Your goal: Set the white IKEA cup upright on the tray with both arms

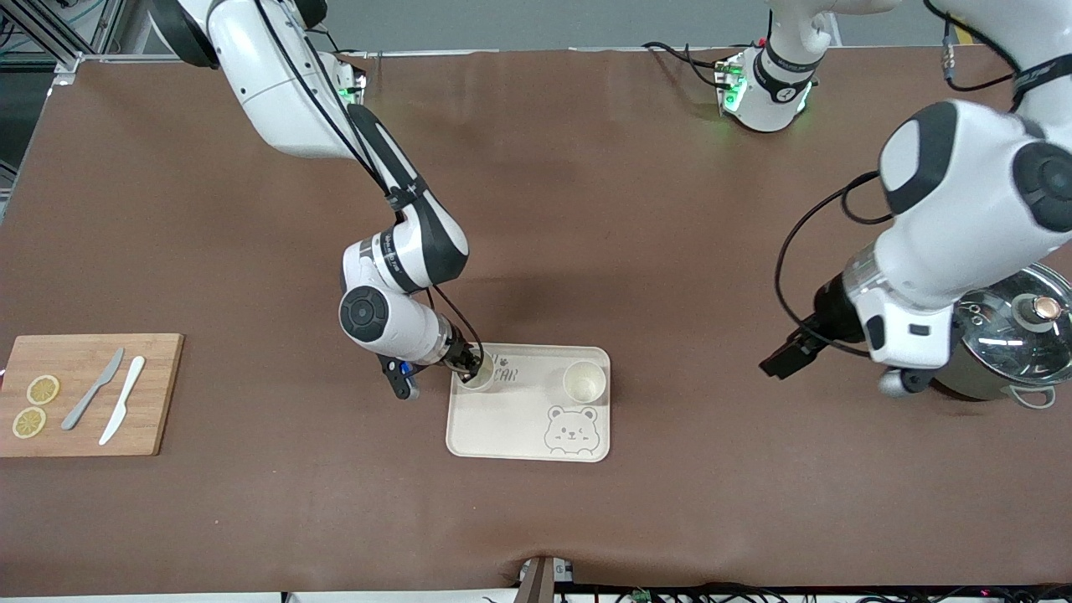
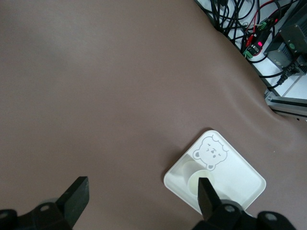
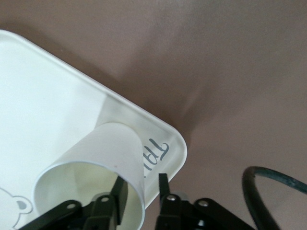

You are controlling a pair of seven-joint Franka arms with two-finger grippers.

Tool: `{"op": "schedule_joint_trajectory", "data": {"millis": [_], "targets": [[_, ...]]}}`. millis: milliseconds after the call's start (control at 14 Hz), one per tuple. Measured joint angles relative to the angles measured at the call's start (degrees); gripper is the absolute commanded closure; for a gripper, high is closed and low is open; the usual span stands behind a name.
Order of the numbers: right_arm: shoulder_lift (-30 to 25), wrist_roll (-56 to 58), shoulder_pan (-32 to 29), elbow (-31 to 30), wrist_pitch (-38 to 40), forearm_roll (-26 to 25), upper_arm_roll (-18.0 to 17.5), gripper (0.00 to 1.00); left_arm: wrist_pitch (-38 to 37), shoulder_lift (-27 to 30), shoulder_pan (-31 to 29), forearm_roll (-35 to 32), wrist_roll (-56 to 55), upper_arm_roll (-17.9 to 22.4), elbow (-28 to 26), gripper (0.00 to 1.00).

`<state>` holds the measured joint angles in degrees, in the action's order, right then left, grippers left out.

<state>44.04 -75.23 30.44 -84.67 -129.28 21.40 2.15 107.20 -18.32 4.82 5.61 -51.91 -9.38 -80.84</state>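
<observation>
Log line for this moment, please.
right gripper: straddling cup rim on tray | second cup: upright on tray | left gripper: open, moving over table

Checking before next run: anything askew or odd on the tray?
Nothing stands out. Both cups sit upright on the tray; right claw straddles one cup's rim. Left claw moves open over bare table.

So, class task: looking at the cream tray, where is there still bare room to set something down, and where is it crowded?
Free: the tray's stretch nearer the front camera, beside the bear face, and the strip between the two cups. Crowded: the lettered corner, where the right gripper straddles one cup's rim, and the corner holding the second cup.
</observation>
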Motion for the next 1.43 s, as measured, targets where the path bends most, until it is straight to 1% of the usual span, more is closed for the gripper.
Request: {"op": "schedule_joint_trajectory", "data": {"millis": [143,357,571,643,857,1143,1286,1429], "targets": [[0.07,-1.32,0.0,0.32,-0.35,0.0,0.15,0.0,-2.15,1.85,-2.47,-0.52,4.67,0.07,-0.14,0.0],[-0.34,-1.84,-0.01,3.58,-0.14,-0.01,0.39,0.0,-4.17,3.07,-6.32,-1.17,10.26,0.13,-0.26,0.0],[-0.75,-1.94,-0.11,6.45,0.19,-0.01,0.81,0.0,-10.09,5.81,-8.12,-4.89,16.56,0.12,-0.21,0.0],[-1.24,-2.03,-0.36,7.25,1.42,-0.01,1.0,0.0,-11.66,7.07,-8.46,-6.03,19.22,0.14,-0.22,0.0],[-4.49,-2.28,-2.77,8.16,10.35,-0.03,1.59,0.0,-15.04,9.75,-10.25,-7.2,23.85,0.17,-0.29,0.0],[-10.68,-1.39,-6.25,8.51,16.7,-1.6,1.75,0.0,-15.63,10.98,-12.0,-7.71,27.56,0.19,-0.31,0.0],[-12.89,2.52,-8.47,8.54,19.69,-2.24,1.88,0.0,-16.47,11.78,-12.56,-7.86,27.95,0.26,-0.3,0.0],[-14.95,7.77,-11.76,8.71,26.93,-2.43,2.22,0.0,-17.98,12.72,-13.3,-7.87,29.4,0.45,-0.3,0.0]]}}
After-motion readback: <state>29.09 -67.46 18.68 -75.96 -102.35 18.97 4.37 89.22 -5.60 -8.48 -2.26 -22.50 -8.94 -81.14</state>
